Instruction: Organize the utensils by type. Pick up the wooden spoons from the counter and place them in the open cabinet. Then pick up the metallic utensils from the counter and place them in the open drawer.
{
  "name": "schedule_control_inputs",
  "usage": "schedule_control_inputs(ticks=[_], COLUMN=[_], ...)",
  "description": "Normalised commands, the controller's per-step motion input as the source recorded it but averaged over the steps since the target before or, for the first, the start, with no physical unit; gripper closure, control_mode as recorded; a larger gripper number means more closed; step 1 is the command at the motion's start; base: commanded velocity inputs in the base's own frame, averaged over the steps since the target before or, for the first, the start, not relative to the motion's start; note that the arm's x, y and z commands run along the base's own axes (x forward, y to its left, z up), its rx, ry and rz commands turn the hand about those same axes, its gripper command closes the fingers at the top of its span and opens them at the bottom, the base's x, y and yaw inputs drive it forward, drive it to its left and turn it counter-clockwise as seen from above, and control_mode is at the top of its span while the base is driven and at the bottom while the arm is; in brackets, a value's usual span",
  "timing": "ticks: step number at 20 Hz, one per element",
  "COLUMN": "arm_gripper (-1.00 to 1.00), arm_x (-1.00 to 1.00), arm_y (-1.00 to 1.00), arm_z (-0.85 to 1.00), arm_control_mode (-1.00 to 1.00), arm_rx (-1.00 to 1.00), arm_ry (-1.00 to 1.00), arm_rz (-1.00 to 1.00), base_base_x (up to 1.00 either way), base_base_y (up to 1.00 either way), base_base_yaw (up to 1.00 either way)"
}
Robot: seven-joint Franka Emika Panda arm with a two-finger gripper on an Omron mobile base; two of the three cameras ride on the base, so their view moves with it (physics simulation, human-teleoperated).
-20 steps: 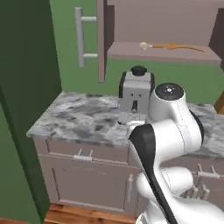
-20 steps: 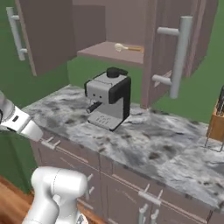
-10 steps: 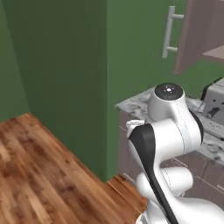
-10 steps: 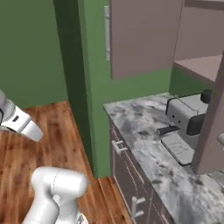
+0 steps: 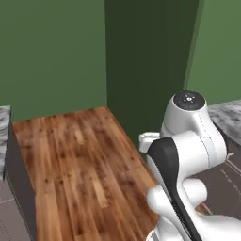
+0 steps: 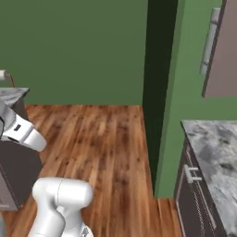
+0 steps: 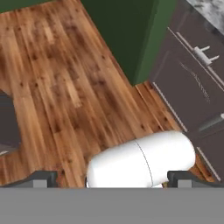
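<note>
My gripper [image 7: 113,180] is open, its two dark fingertips [image 7: 42,179] wide apart at the bottom of the hand view, with nothing held between them. It looks down on wooden floor. The counter [image 6: 214,149] with its grey-and-white marbled top shows at the right edge of the right base view, and a corner of the counter [image 5: 230,115] shows behind the arm in the left base view. Its grey-brown fronts with silver handles [image 7: 204,54] run along the right of the hand view. The wooden spoons, the metallic utensils, the inside of the open cabinet and the open drawer are out of view.
A dark green pillar [image 5: 150,66] stands between the floor and the counter. Brown plank floor [image 6: 102,148] stretches ahead to a green wall. A dark unit with a marbled top [image 6: 11,95] stands at the left. An open upper cabinet door [image 6: 221,51] hangs above the counter.
The base has turned left, so both base views swung from the counter, coffee machine and cabinets to the floor and green wall. The gripper stays open.
</note>
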Motion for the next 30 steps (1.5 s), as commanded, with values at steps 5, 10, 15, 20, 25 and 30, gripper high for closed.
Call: schedule_control_inputs(ticks=[5, 10, 15, 20, 25, 30], arm_gripper=[-1.0, -1.0, -1.0, -1.0, -1.0, -1.0], arm_x=[0.0, 0.0, 0.0, 0.0, 0.0, 0.0], arm_y=[0.0, 0.0, 0.0, 0.0, 0.0, 0.0], arm_z=[0.0, 0.0, 0.0, 0.0, 0.0, 0.0], arm_control_mode=[1.0, 1.0, 1.0, 1.0, 1.0, 1.0], arm_rx=[0.0, 0.0, 0.0, 0.0, 0.0, 0.0], arm_ry=[0.0, 0.0, 0.0, 0.0, 0.0, 0.0], arm_rz=[0.0, 0.0, 0.0, 0.0, 0.0, 0.0], base_base_x=[0.06, 0.31, 0.33, 0.46, 0.33, 0.09], base_base_y=[0.99, 0.99, 1.0, 0.99, 1.0, 1.0], base_base_yaw=[0.15, 0.16, 0.11, 0.08, 0.01, 0.0])
